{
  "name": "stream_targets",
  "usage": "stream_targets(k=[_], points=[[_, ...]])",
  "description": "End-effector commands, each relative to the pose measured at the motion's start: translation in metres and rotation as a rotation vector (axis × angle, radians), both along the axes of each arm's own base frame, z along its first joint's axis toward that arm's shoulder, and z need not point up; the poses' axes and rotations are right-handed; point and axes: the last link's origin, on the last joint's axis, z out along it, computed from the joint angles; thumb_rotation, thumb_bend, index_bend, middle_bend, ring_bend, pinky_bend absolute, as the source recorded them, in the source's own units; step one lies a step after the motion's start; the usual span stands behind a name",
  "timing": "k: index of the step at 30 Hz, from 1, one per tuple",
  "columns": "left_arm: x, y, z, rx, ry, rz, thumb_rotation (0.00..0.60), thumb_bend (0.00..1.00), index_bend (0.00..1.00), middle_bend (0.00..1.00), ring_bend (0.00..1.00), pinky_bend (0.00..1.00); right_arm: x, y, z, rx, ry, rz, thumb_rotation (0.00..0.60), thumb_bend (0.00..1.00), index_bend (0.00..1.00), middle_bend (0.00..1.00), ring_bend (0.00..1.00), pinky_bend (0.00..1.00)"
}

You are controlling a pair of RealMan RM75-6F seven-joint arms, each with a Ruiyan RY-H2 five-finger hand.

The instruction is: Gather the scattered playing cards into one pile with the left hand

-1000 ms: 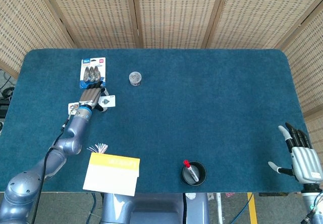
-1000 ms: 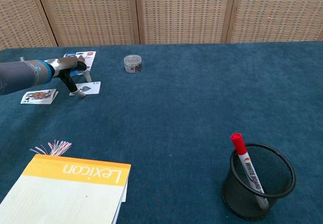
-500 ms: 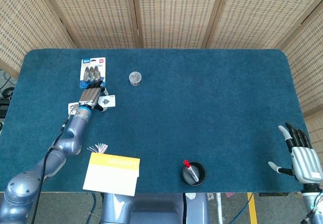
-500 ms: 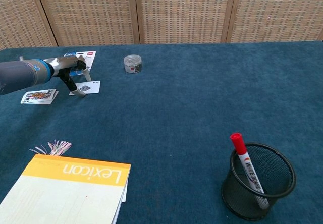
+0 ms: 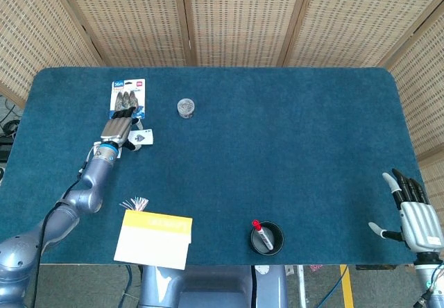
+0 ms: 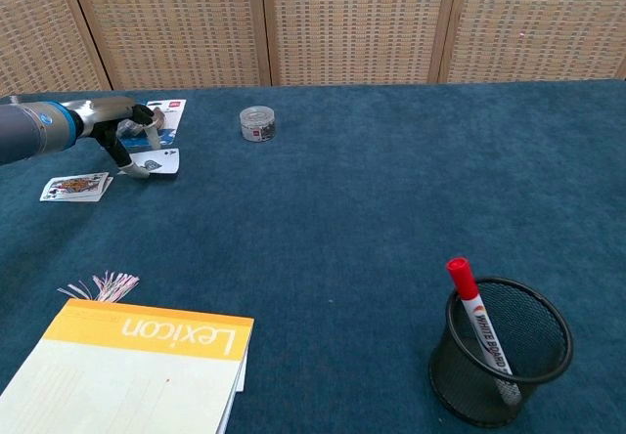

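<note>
From the head view, the left hand [image 5: 119, 129] is reaching over the far left part of the blue felt table [image 5: 277, 155], its fingers pinching a single white playing card [image 5: 139, 138]. A small pile of cards is peeking out beside the wrist, mostly hidden here. Just beyond the fingertips lies a blue blister pack of small clips [image 5: 128, 99], and a little round clear tub [image 5: 185, 107] sits to its right. At the near right corner, the right hand [image 5: 414, 214] is hanging off the table edge, fingers spread, holding nothing.

Over to the chest view, and now the pile of face-up cards [image 6: 75, 187] is showing in full, lying flat near the left edge. The left hand [image 6: 125, 127] is gripping the single card [image 6: 158, 162] by its left end, tilted, just right of the pile and apart from it. The right hand is out of this shot. Up close: a black mesh cup [image 6: 501, 364] holding a red-capped marker [image 6: 479, 327], and a yellow-and-white Lexicon booklet [image 6: 127, 368] at the near edge.
</note>
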Motion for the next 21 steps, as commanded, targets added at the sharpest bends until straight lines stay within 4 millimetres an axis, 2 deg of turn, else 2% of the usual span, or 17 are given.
stream_targets(k=[1, 14, 21], points=[[-0.007, -0.003, 0.008, 0.003, 0.007, -0.001, 0.6, 0.26, 0.56, 0.0, 0.0, 0.0, 0.0, 0.0, 0.0, 0.0, 0.002, -0.001, 0.6, 0.16, 0.0, 0.0, 0.0, 0.0], [-0.049, -0.02, 0.046, 0.009, 0.091, -0.019, 0.6, 0.24, 0.56, 0.0, 0.0, 0.0, 0.001, 0.0, -0.001, -0.006, 0.011, -0.004, 0.6, 0.16, 0.0, 0.0, 0.0, 0.0], [-0.071, -0.033, 0.052, -0.018, 0.092, 0.01, 0.6, 0.23, 0.56, 0.0, 0.0, 0.0, 0.001, 0.0, -0.001, -0.01, 0.02, -0.006, 0.6, 0.16, 0.0, 0.0, 0.0, 0.0]])
